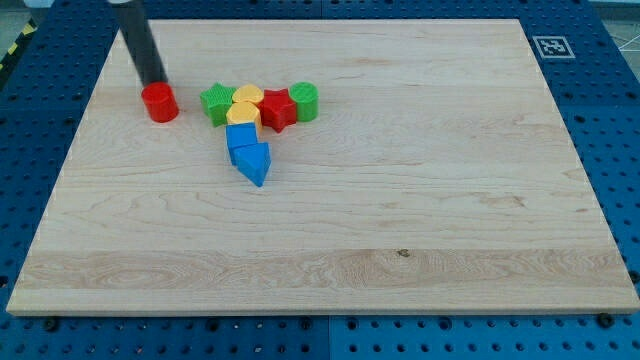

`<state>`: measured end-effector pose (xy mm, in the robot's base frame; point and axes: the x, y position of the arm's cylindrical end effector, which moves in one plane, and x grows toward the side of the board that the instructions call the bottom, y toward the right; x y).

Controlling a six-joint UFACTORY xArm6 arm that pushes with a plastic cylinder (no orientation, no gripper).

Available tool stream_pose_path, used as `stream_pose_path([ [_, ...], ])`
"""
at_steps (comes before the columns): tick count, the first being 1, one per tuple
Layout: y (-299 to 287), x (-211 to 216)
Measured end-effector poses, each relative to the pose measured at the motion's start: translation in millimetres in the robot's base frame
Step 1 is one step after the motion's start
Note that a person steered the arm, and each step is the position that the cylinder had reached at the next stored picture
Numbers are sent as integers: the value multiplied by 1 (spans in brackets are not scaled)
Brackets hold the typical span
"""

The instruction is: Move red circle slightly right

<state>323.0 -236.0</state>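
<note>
The red circle [159, 102] sits on the wooden board [400, 200] near the view's top left. My tip [153, 83] is just above the red circle, touching or nearly touching its upper edge. To the red circle's right lies a cluster: a green star [216, 103], a yellow hexagon [248, 96], a yellow heart-like block [243, 113], a red star [278, 109] and a green circle [305, 101]. Below the cluster are a blue cube [241, 137] and a blue triangle [254, 162].
A black and white marker tag [551, 46] is at the board's top right corner. The board lies on a blue perforated table [620, 150]. A gap separates the red circle from the green star.
</note>
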Motion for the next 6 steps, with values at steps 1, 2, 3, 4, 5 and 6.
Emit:
stream_pose_path([
  [1, -22, 11],
  [2, -22, 39],
  [3, -22, 43],
  [4, 0, 45],
  [5, 33, 45],
  [6, 42, 45],
])
